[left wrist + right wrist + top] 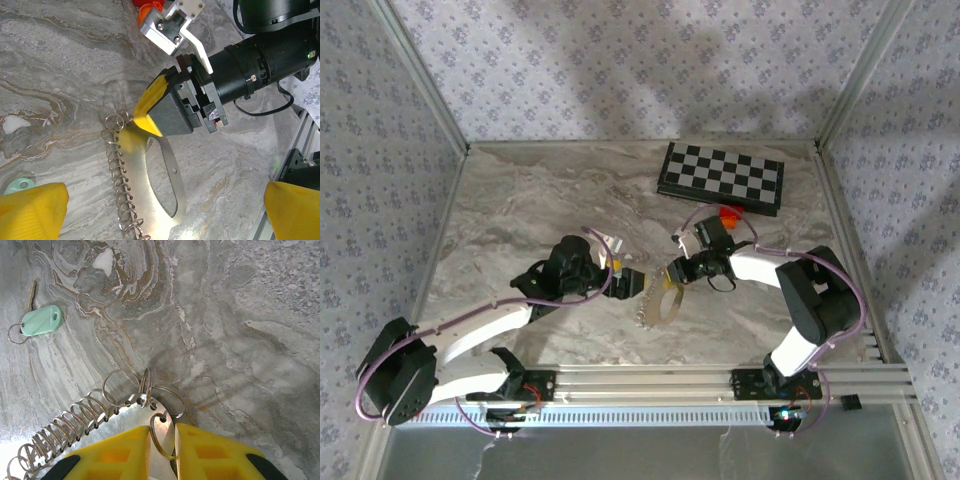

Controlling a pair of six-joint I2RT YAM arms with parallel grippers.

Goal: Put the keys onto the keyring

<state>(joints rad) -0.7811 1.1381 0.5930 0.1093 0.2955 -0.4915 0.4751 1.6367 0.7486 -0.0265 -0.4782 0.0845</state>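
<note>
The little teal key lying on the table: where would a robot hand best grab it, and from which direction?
Probably from straight above, pinching the teal key across the narrow sides of its oval head. It lies flat on the table, so only its edges offer a grip, and that leaves its ringed end free.

A black-and-white checkerboard (pixel 721 177) lies flat at the far right of a grey-brown marbled tabletop (pixel 510 200), a small orange block (pixel 729 214) just beside its near edge. Walls papered in a pale floral print (pixel 620 60) enclose the scene on three sides, and a ribbed aluminium rail (pixel 650 380) runs along the front.
</note>
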